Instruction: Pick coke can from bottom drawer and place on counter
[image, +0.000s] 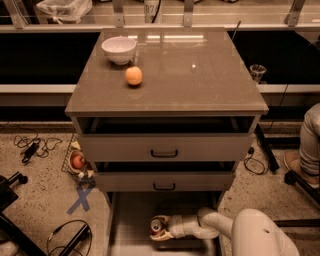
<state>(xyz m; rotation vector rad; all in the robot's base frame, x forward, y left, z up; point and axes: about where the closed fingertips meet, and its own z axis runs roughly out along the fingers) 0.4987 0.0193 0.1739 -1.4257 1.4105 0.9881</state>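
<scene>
The coke can (156, 225), red with a silver top, stands in the open bottom drawer (127, 220) at the lower middle of the camera view. My gripper (160, 229) reaches in from the right on a white arm (240, 235) and its fingers sit around the can, closed against it. The counter (200, 75) is the glossy grey-brown top of the cabinet above, well above the gripper.
A white bowl (119, 49) and an orange fruit (133, 76) sit on the counter's left part. Two upper drawers with black handles (164, 153) overhang the bottom drawer. A wire basket with fruit (77, 161), cables and a blue floor cross (80, 199) lie left of the cabinet.
</scene>
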